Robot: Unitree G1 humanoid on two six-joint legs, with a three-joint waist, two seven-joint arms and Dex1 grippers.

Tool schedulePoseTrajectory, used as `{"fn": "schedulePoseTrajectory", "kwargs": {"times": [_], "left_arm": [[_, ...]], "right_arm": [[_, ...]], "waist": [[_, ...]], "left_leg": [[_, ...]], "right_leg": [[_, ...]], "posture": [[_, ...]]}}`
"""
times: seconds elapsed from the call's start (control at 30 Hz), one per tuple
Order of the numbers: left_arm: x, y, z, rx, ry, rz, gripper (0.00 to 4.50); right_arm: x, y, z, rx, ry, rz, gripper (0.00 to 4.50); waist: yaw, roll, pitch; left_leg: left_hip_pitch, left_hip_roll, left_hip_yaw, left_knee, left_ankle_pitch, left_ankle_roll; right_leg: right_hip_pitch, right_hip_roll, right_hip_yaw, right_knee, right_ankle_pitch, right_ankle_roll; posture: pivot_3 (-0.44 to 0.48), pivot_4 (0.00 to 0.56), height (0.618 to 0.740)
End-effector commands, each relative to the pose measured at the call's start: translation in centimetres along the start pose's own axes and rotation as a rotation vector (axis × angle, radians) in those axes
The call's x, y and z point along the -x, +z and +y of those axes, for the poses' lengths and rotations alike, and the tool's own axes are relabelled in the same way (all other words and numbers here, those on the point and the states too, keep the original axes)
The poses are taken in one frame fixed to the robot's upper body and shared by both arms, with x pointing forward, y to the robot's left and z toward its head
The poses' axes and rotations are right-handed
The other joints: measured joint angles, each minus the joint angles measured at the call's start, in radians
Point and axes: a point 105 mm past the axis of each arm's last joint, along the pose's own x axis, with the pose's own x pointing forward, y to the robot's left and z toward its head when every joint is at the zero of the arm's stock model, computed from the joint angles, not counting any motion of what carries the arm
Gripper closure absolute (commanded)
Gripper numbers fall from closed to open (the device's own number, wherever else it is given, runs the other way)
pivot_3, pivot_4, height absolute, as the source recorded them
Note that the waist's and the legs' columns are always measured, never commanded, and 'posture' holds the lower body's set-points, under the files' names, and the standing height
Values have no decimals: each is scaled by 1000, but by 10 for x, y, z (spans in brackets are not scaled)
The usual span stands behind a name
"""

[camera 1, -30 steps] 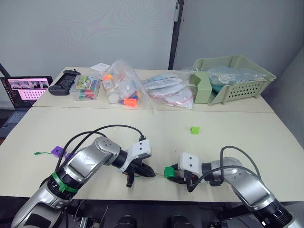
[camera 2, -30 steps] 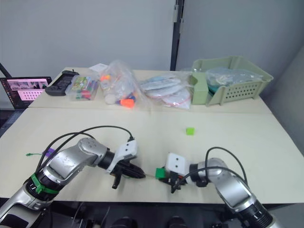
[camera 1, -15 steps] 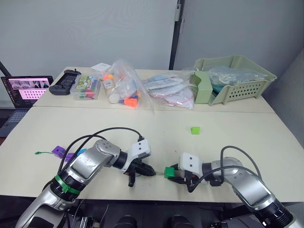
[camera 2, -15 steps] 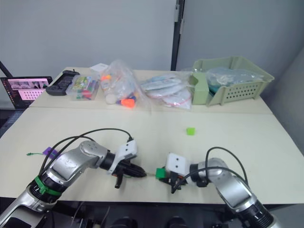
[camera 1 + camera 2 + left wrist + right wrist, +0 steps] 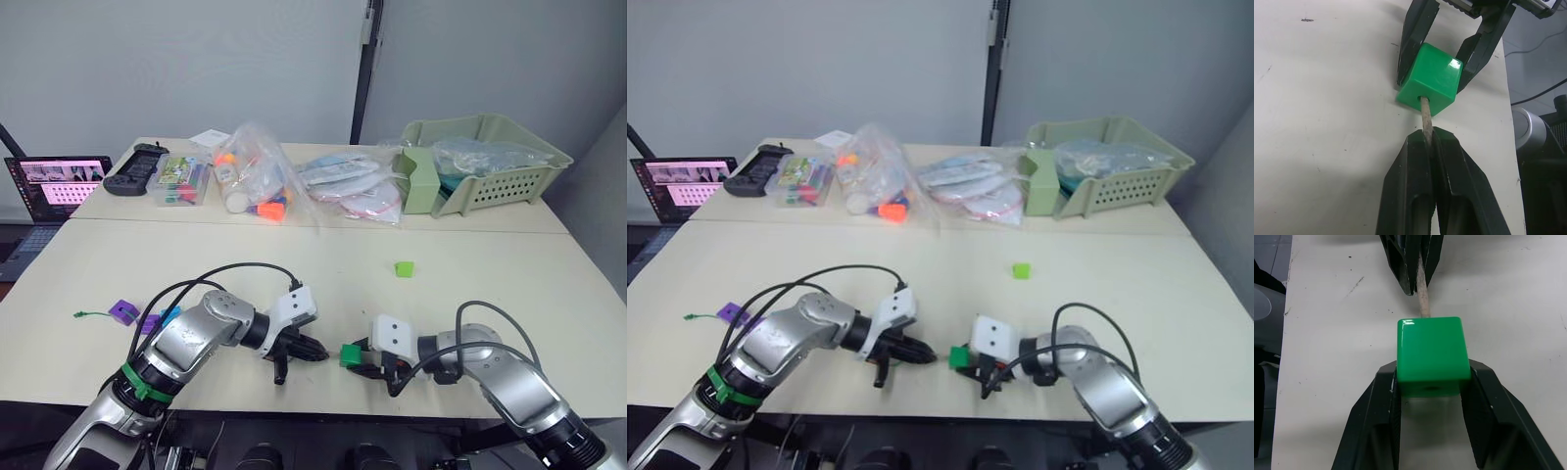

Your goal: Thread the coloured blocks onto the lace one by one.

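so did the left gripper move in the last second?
Yes. The left gripper closed in on the green block held by the right gripper, toward the robot's right; the gap to the block is smaller and the lace tip enters its hole.

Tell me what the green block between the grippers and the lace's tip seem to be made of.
The green block, held by the right gripper, looks like hard, glossy plastic: sharp highlights on its faces, rounded moulded edges. The lace's tip, pinched by the left gripper and entering the block's hole, looks matt, pale and stiff, perhaps wood or stiffened cord; the look leaves that open.
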Motion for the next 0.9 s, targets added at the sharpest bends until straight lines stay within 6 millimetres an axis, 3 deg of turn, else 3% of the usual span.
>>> {"fn": "schedulePoseTrajectory", "kwargs": {"times": [0.03,0.33,0.87,0.9], "left_arm": [[-11,13,-11,-50,-29,-44,4500],[-36,25,-19,-116,-74,-79,4500],[-40,29,-19,-289,-72,-90,4500],[-38,27,-18,-298,-73,-78,4161]], "right_arm": [[-4,-13,10,-44,34,53,3317],[-4,-12,10,-48,34,57,3317],[-8,-12,9,-47,27,42,3317],[-8,-12,8,-47,26,42,3317]], "waist": [[2,0,0],[19,0,0],[12,0,0],[12,0,0]], "left_leg": [[0,0,0,0,0,0],[6,-3,0,0,0,0],[6,-3,-1,0,0,0],[6,-3,-1,0,0,0]], "right_leg": [[0,0,0,0,0,0],[9,-3,-1,-2,-1,1],[10,-3,-1,-2,-1,2],[10,-3,-1,-2,-1,2]], "posture": [[0,150,740],[0,150,740],[0,150,740],[0,150,740]]}}
